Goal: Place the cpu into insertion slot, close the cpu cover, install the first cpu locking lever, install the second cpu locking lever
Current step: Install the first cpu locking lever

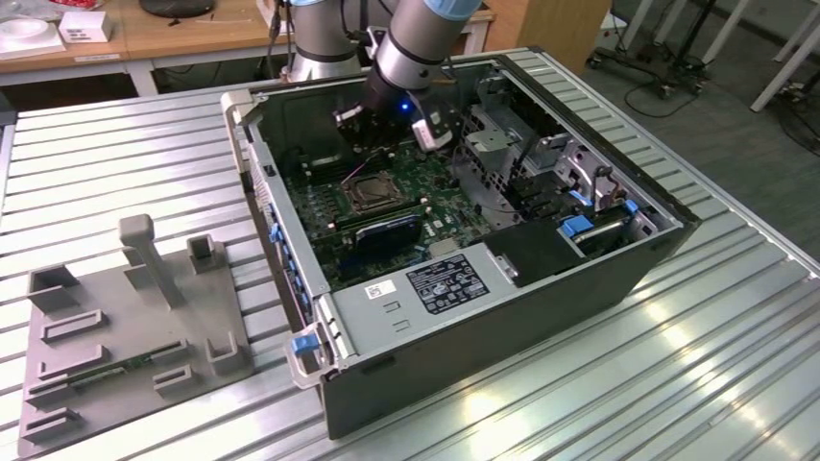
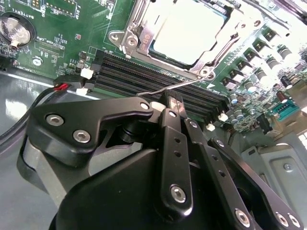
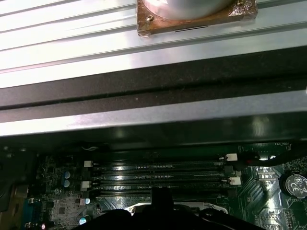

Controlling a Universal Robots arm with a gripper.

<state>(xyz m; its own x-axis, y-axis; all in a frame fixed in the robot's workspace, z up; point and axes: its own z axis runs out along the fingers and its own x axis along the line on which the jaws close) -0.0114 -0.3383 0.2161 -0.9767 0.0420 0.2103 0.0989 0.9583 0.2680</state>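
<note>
Cpu [image 2: 189, 31] is sitting in the slot [image 1: 372, 192], mid-board in the case [image 1: 513, 317], w/ cover [image 2: 136, 36] lying over it, so I'm judging I'm working the 1st lever [image 2: 182, 85]. My end effector [image 2: 171, 103] is holding fingers together at its free end; can't tell if pinching. Prob. needing steady push down, tuck under catch. Counting: 1 cpu, 1 cover, 2 levers, 4+ memory slots [image 3: 158, 179].

Silver-grey arm [image 1: 413, 48] with blue caps, black screw-studded pincer [image 2: 171, 103].
</note>
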